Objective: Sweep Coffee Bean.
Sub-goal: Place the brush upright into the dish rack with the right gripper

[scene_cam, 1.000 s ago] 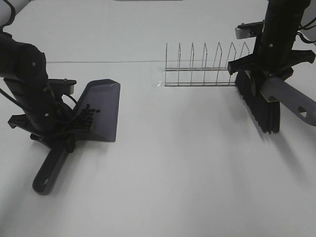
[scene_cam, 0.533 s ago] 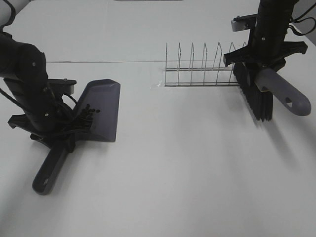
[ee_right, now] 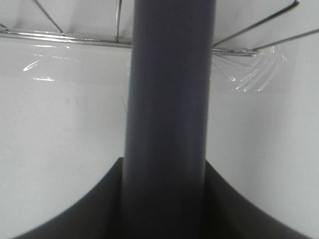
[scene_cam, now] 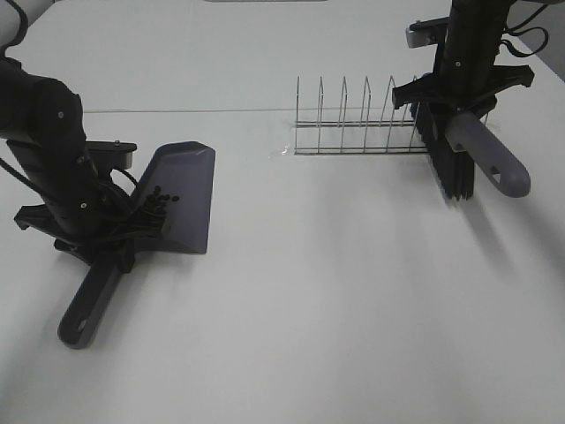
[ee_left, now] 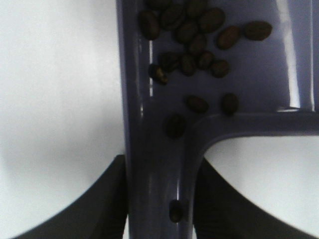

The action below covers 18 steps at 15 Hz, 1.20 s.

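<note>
The grey dustpan [scene_cam: 184,199] lies on the white table at the left, blade pointing away. The coffee beans [scene_cam: 157,201] sit in a loose cluster at the back of the pan, near the handle; the left wrist view shows them [ee_left: 197,47] inside the pan. My left gripper [scene_cam: 95,250] is shut on the dustpan's handle [ee_left: 157,199]. My right gripper [scene_cam: 459,110] is shut on the brush handle [ee_right: 169,114] and holds the brush [scene_cam: 448,163] in the air at the far right, bristles down, next to the wire rack's right end.
A wire dish rack [scene_cam: 366,124] stands at the back centre-right of the table [scene_cam: 335,291]; it also shows in the right wrist view [ee_right: 75,30]. A table seam runs across the back.
My right gripper has carried the brush back and to the left, closer to the rack's right end. The left arm, dustpan and beans have not moved.
</note>
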Motion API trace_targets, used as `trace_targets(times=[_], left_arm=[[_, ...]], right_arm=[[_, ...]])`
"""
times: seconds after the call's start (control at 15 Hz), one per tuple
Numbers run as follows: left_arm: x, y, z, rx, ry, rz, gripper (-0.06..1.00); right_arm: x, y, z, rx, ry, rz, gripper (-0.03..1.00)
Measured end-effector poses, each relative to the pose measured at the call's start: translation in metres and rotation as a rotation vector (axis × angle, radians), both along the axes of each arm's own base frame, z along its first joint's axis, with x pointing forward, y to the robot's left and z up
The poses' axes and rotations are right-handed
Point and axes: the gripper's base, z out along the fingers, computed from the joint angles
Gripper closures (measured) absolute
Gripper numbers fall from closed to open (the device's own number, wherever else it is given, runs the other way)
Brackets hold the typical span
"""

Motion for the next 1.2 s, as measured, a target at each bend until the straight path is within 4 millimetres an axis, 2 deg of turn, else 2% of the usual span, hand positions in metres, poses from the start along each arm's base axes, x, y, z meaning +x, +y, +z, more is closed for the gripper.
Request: trace_targets(times=[0.47, 0.8, 1.07, 1.2], left_arm=[[0.000, 0.000, 0.000, 0.000, 0.000, 0.000, 0.58], [0.000, 0.000, 0.000, 0.000, 0.000, 0.000, 0.58], [0.000, 0.000, 0.000, 0.000, 0.000, 0.000, 0.58], [0.000, 0.000, 0.001, -0.001, -0.002, 0.000, 0.58]], right_arm=[[0.016, -0.004, -0.004, 0.026, -0.092, 0.016, 0.62], [0.019, -0.003, -0.023, 0.026, -0.063, 0.002, 0.60], [0.019, -0.006, -0.022, 0.014, -0.066, -0.003, 0.23], [0.018, -0.006, -0.009, 0.021, -0.090, -0.004, 0.18]])
